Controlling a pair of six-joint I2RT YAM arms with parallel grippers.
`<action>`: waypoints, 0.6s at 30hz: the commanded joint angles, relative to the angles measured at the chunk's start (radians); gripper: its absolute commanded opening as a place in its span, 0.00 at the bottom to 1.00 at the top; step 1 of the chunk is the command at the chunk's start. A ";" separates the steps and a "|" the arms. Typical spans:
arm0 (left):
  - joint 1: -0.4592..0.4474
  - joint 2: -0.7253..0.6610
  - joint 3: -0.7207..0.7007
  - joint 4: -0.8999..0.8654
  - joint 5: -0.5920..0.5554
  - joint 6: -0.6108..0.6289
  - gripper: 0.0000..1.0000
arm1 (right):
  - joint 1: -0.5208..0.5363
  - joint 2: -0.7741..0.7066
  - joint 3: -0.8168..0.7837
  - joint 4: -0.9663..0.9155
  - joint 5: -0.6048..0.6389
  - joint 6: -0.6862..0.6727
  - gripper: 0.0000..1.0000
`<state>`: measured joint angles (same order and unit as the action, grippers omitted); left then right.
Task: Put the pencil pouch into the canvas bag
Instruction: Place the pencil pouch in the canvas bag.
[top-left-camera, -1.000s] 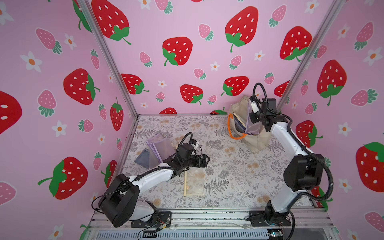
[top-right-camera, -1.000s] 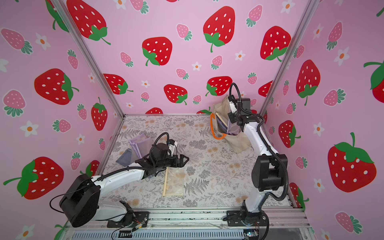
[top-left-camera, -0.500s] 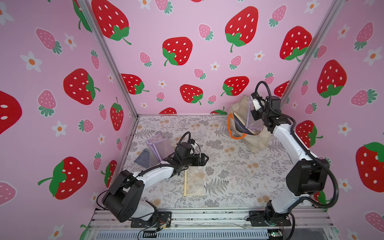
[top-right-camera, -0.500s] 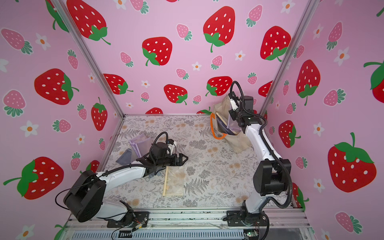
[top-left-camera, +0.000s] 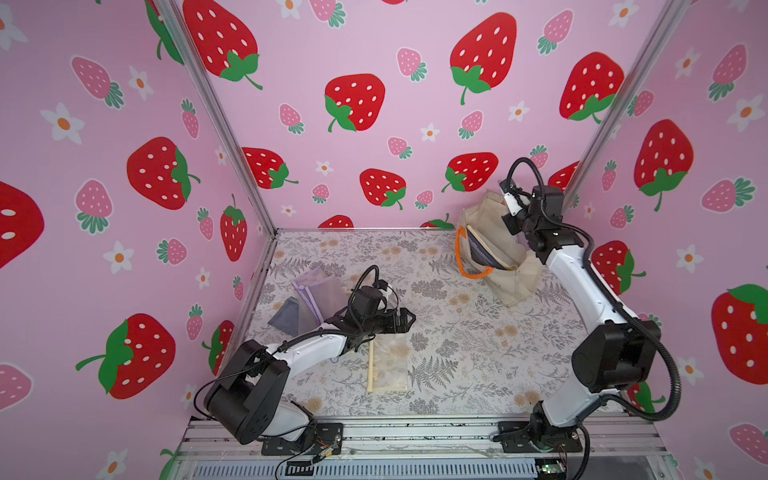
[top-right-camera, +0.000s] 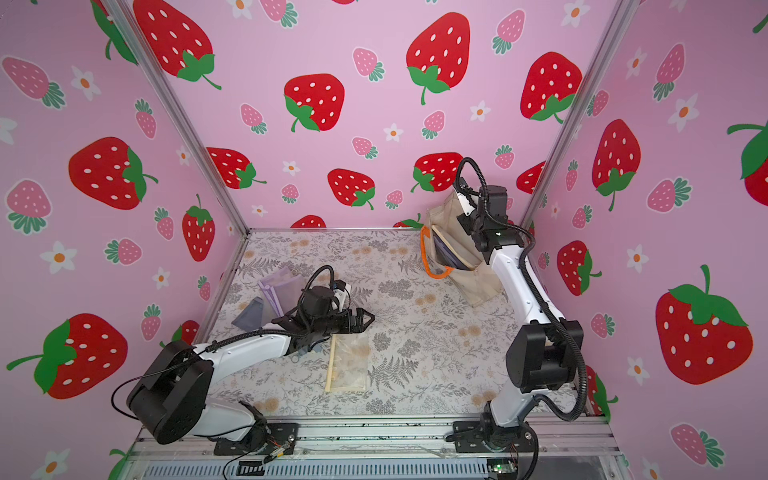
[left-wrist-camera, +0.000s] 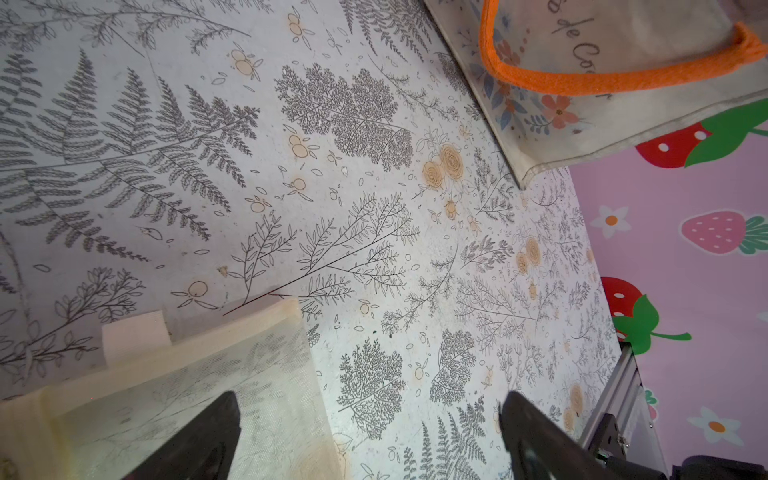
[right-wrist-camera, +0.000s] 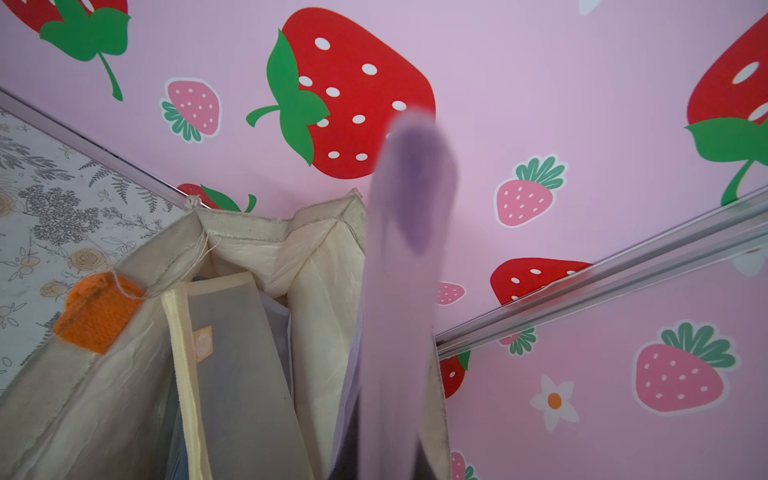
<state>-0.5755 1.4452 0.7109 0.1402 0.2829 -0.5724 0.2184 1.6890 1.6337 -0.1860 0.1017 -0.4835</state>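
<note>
While right gripper (top-left-camera: 510, 214) holds lilac pouch at canvas bag's mouth, left gripper (top-left-camera: 410, 319) hovers wide open, empty, over far end of pencil pouch (top-left-camera: 388, 361); pouch's long axis runs back toward robot; left gripper far nearer.

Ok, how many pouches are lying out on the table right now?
3: a cream mesh pouch under the open left gripper; a lilac pouch and a grey-blue pouch side by side near the left wall. More may be hidden beneath them.
</note>
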 joint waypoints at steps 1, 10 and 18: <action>0.005 0.009 -0.003 0.026 0.013 -0.001 0.99 | 0.015 0.024 -0.007 0.008 -0.002 -0.007 0.00; 0.007 0.012 -0.002 0.032 0.017 0.005 0.99 | 0.024 0.035 -0.117 0.043 -0.005 0.042 0.00; 0.016 0.002 -0.024 0.048 0.019 0.003 0.99 | 0.024 0.147 -0.051 0.018 0.022 0.071 0.00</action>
<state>-0.5686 1.4498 0.6998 0.1684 0.2920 -0.5728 0.2401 1.7947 1.5421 -0.1616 0.1089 -0.4339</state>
